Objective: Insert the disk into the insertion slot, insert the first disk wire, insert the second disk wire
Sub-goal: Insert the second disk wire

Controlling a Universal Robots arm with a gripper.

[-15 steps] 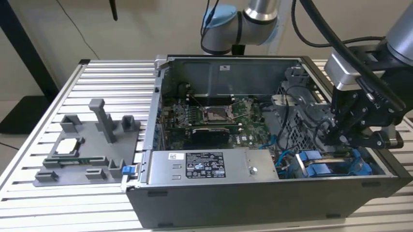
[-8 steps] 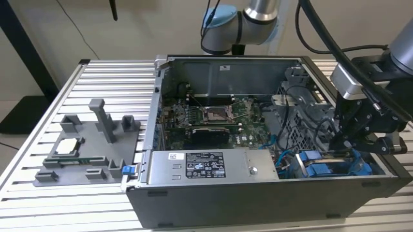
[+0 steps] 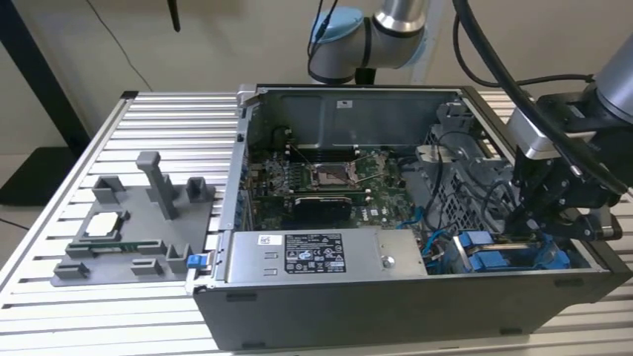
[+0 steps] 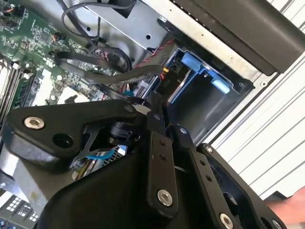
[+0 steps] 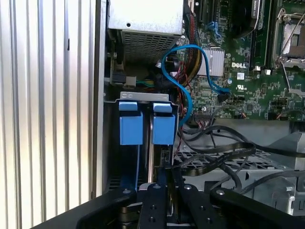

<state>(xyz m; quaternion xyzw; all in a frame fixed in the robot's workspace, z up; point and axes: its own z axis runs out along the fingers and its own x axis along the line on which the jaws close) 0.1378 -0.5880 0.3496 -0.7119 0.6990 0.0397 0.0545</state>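
Observation:
The disk sits in its blue carrier [image 5: 163,129] inside the insertion slot [image 5: 143,97], a grey metal bay at the case's front corner. A second blue carrier [image 5: 131,128] stands beside it. In the exterior view the blue carriers [image 3: 485,256] lie low on the right, with my gripper [image 3: 524,226] reaching down into the case just behind them. In both wrist views the black fingers stand close together. My gripper [image 5: 169,183] pinches a dark disk wire plug [image 5: 167,167] right at the disk's rear edge. My gripper [image 4: 159,107] points toward the blue carrier [image 4: 195,64].
A blue cable [image 5: 186,62] loops over the motherboard [image 3: 327,178], and black flat cables [image 5: 214,152] cross the perforated cage beside my fingers. The grey power-supply box [image 3: 316,256] fills the case front. A grey parts fixture [image 3: 129,230] lies on the slatted table at the exterior view's left.

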